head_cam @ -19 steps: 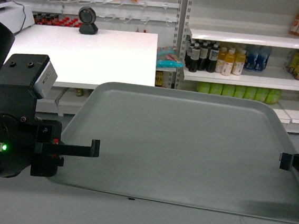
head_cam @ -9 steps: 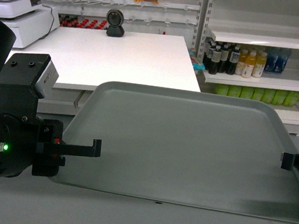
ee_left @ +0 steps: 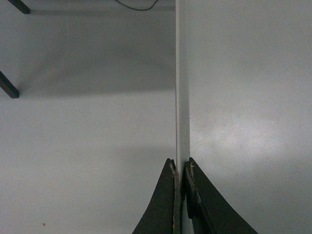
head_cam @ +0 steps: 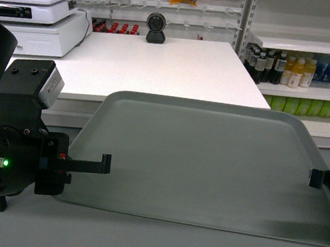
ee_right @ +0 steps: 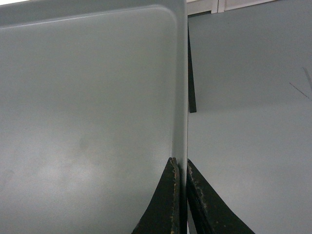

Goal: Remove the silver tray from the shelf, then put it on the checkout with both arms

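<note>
Silver tray (head_cam: 202, 162) is up in the air, level, just short of the checkout counter (head_cam: 159, 64). Left hand (ee_left: 181, 168) and right hand (ee_right: 181, 165) each clamp an opposite rim, so the wide tray doesn't tip w/ one-sided support.

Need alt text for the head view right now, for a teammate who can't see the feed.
Both arms hold the silver tray level in the air by its short edges, left gripper and right gripper each with jaws closed on the rim. Behind it stands the white checkout, carrying a scale and a small black scanner; drink shelves fill the right background.
</note>
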You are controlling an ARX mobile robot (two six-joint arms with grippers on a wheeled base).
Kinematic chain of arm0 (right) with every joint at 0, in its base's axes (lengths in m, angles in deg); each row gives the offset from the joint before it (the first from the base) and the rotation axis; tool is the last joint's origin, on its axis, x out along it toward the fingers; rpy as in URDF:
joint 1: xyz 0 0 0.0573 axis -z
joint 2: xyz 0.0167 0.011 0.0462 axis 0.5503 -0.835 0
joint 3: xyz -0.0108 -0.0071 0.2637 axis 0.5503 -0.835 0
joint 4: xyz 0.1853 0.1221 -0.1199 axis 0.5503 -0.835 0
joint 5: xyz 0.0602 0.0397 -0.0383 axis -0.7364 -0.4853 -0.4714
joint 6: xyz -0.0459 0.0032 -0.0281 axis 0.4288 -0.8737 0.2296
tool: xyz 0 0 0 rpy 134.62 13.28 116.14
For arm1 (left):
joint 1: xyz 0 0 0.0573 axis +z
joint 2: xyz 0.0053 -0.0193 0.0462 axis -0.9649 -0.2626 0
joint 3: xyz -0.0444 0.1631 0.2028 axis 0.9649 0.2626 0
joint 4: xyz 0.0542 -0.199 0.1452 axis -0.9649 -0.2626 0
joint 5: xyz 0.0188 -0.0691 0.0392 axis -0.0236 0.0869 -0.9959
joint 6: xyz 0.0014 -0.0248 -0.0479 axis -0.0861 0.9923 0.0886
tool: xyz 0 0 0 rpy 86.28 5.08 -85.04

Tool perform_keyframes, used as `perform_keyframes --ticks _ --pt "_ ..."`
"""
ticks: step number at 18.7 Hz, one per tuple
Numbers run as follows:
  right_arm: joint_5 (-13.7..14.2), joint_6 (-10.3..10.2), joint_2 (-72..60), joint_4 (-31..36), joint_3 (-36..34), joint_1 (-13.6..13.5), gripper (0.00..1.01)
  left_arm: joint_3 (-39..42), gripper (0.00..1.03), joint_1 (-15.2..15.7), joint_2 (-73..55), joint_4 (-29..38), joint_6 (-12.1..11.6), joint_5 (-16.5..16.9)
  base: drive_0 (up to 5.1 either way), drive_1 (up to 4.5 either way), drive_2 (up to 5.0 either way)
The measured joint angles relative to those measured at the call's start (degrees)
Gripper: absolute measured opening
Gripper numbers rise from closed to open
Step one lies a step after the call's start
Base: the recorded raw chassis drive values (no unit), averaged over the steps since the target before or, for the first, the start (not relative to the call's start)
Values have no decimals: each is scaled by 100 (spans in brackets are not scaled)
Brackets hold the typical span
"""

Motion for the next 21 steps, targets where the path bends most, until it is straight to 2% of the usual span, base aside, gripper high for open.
perform_keyframes --ticks 6,21 --pt "-9 -4 0 31 11 -37 3 2 3 52 0 0 -44 -11 -90 34 34" --pt "24 -2 0 0 4 -26 3 4 3 2 4 -4 -42 -33 0 428 -429"
